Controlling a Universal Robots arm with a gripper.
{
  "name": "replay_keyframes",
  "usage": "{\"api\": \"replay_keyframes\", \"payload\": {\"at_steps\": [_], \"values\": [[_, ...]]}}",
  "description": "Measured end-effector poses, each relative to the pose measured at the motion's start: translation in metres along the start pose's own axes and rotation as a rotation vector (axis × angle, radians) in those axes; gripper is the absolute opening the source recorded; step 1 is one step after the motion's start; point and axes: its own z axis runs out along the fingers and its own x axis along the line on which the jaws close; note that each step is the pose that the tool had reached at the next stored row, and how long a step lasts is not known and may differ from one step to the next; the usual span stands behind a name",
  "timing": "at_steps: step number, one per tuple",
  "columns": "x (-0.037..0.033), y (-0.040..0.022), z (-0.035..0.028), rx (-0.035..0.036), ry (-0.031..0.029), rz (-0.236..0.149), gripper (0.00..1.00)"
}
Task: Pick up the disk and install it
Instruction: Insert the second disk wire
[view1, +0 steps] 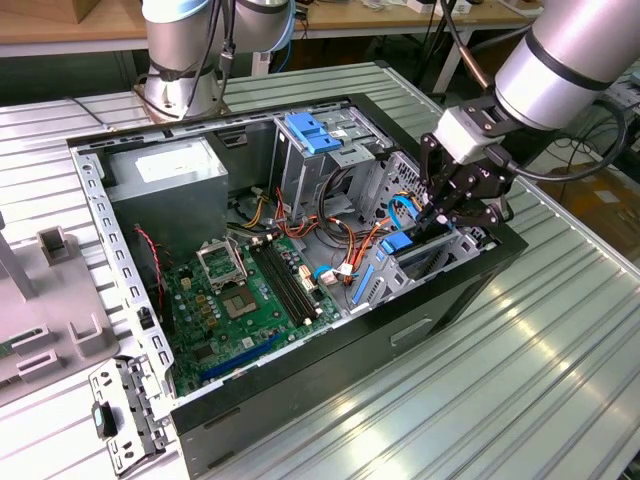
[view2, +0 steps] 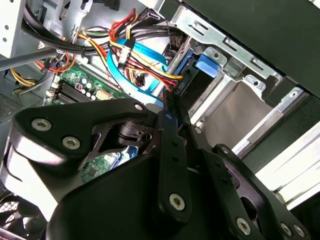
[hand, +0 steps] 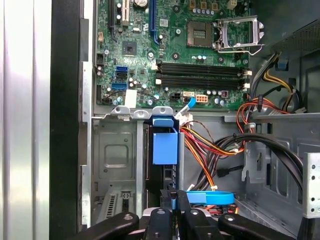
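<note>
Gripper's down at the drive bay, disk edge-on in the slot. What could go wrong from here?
1. The wire bundle and the blue cable run right beside the gripper; either could snag on it.
2. The disk stands edge-on in the narrow metal bay; a slight tilt might jam it against the bay wall.

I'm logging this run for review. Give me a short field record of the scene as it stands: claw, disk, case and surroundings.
setting: open computer case lying on a ribbed metal table
claw position: claw lowered inside the case at the exterior view's right, over the drive bay
claw state: fingers closed together in both wrist views
disk: seated edge-on in the bay, blue plastic rail facing up, just beyond the claw tips
motherboard: green board on the case floor
power supply: grey box in the far corner
cables: orange, red and blue bundle beside the bay
</note>
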Motion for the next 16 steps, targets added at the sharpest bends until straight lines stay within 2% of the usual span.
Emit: {"api": "replay_keyframes", "payload": {"at_steps": [8, 9, 10, 11, 14, 16], "values": [[0.0002, 0.0000, 0.0012, -0.0001, -0.0008, 0.000, 0.17], [0.0002, 0.0000, 0.0012, -0.0001, -0.0007, 0.000, 0.23], [0.0002, 0.0000, 0.0013, 0.0000, -0.0008, 0.000, 0.23], [0.0002, 0.0000, 0.0012, 0.0000, -0.0007, 0.000, 0.30], [0.0002, 0.0000, 0.0010, -0.0001, -0.0004, 0.000, 0.30], [-0.0003, 0.0000, -0.0022, 0.0000, -0.0004, 0.000, 0.30]]}}
